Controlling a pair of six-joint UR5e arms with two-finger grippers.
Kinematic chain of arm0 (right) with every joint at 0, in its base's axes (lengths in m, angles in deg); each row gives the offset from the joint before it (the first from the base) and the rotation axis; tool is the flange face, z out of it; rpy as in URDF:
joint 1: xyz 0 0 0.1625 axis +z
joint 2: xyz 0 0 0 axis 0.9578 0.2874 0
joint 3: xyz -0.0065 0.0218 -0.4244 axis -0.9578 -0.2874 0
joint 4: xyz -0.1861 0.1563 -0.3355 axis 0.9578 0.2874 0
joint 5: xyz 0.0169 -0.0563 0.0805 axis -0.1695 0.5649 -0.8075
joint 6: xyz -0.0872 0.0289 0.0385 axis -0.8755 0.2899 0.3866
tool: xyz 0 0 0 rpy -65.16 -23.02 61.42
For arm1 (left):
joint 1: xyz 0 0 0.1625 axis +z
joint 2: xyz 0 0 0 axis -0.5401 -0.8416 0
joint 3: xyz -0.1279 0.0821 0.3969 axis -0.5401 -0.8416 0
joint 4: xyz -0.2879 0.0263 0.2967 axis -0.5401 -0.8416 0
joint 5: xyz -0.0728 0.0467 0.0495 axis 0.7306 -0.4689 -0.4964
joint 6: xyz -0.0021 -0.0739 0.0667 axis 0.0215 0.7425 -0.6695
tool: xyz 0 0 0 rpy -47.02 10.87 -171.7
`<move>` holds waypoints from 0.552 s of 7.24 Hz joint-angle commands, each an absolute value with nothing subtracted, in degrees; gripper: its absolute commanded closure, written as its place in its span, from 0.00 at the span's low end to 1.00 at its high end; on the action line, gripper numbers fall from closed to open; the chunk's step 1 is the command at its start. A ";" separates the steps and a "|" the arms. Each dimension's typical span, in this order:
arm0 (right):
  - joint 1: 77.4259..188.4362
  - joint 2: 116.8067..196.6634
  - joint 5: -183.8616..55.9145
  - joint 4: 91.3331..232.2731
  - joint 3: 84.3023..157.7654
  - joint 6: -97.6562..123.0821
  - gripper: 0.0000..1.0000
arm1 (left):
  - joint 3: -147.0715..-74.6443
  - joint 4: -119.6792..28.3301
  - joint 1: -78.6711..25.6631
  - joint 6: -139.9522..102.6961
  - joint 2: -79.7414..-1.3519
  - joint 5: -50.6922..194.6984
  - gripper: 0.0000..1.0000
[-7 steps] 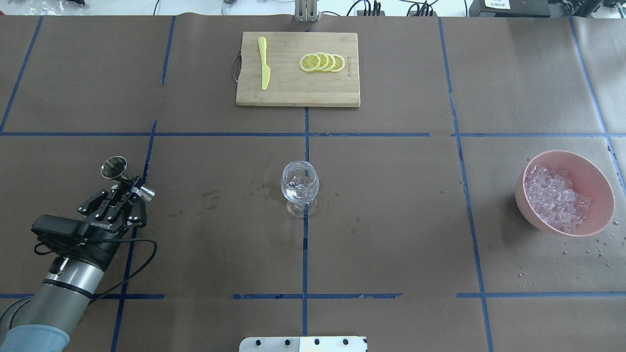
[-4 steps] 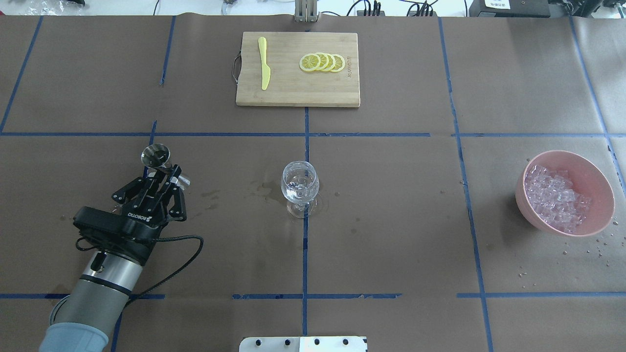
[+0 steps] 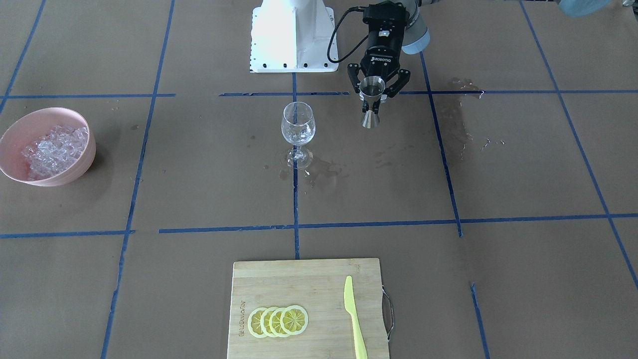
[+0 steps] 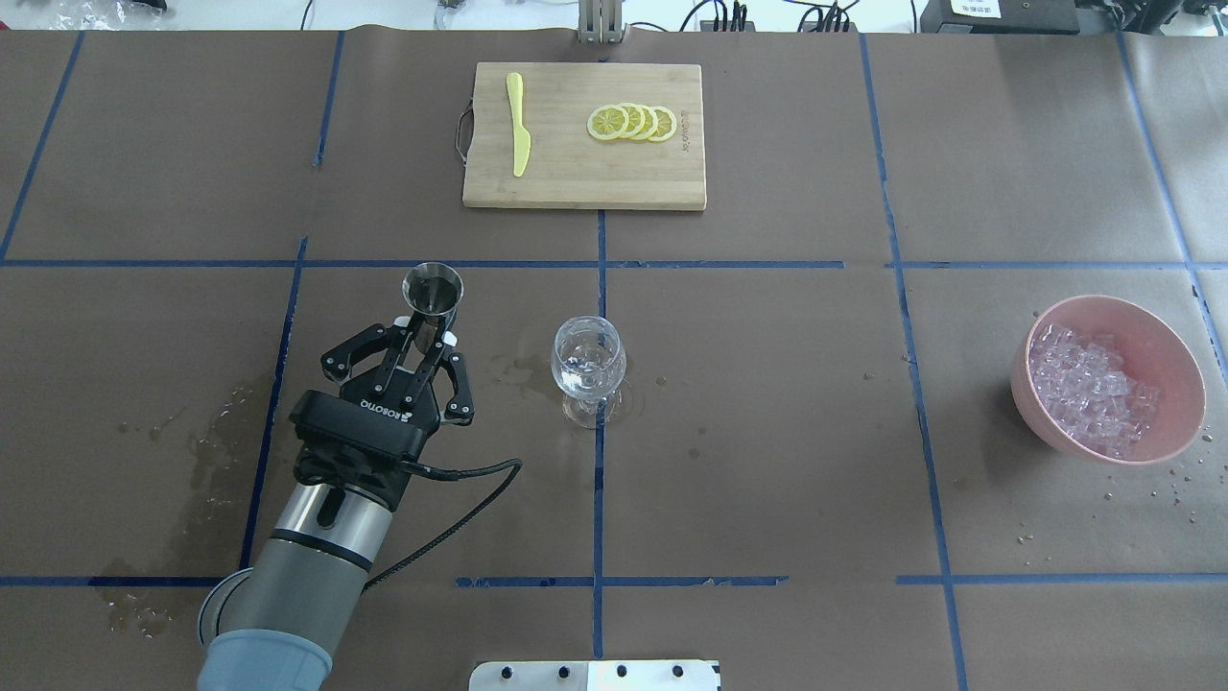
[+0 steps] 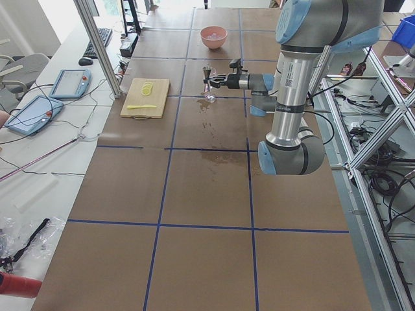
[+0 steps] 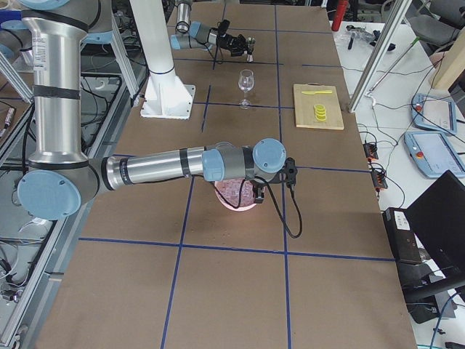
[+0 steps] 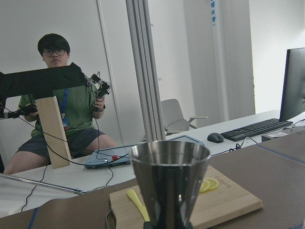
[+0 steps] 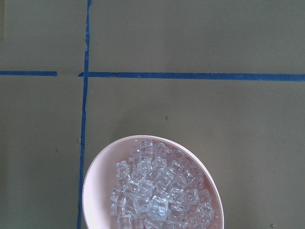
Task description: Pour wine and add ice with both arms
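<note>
Your left arm (image 4: 317, 537) stretches level, left claw (image 4: 432, 336) clamped on the upright metal cup (image 4: 433, 288), glass (image 4: 588, 358) to its right. Right claw (image 6: 259, 195) hangs over the bowl (image 4: 1166, 336); it is empty, but whether open or closed I cannot tell.

You are working in a robotics lab: two grey robot arms (image 6: 160, 166) stand at a table (image 4: 767, 480) papered brown and gridded with blue tape (image 4: 597, 499), aluminium posts (image 5: 97, 48) frame it, and teach pendants (image 5: 68, 82), a keyboard (image 7: 257, 129) and a monitor (image 7: 293, 83) line your bench (image 5: 65, 162).
</note>
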State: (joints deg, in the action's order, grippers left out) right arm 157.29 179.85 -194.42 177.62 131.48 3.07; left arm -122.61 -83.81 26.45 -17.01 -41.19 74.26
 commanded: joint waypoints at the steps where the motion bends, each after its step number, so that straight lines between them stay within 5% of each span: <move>1: 157.32 179.74 -194.41 177.61 130.96 3.07 0.00 | -124.21 -80.49 26.36 -24.30 -41.78 78.47 1.00; 4: 157.24 179.30 -194.41 177.61 129.55 2.98 0.00 | -127.45 -70.39 24.62 -25.62 -41.78 93.31 1.00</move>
State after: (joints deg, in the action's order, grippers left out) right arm 157.25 179.55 -194.41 177.61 129.96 3.01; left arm -125.86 -73.71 25.64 -25.29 -41.77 87.08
